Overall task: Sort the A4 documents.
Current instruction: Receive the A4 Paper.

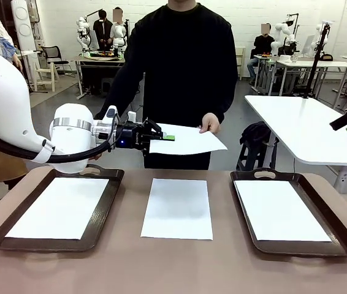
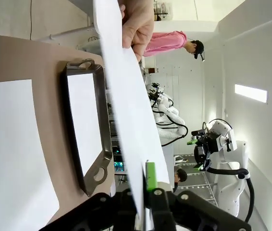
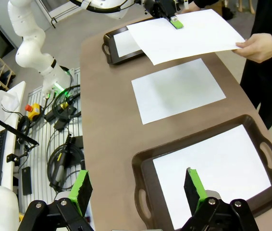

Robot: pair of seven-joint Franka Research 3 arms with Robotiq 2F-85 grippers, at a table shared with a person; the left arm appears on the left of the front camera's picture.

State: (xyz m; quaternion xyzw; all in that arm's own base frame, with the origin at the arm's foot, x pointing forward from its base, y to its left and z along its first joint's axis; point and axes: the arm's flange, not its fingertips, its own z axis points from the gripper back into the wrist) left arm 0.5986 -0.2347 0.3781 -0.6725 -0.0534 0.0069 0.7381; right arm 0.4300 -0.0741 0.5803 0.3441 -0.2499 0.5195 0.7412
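The left gripper (image 1: 167, 137) was clamped on the left edge of an A4 sheet (image 1: 192, 142) that the person's hand (image 1: 209, 122) also held; the right gripper (image 3: 137, 185) gaped wide, empty.

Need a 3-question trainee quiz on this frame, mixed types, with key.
1. True or false: the left tool is shut on the held sheet, which the person's hand also grips.
2. Where does the loose sheet lie? A: on the table, between the left tray and the right tray. B: inside a tray. C: on the floor.
3. Fill in: the right tool stands ____ (open or shut).
Key: 1 true; 2 A; 3 open.
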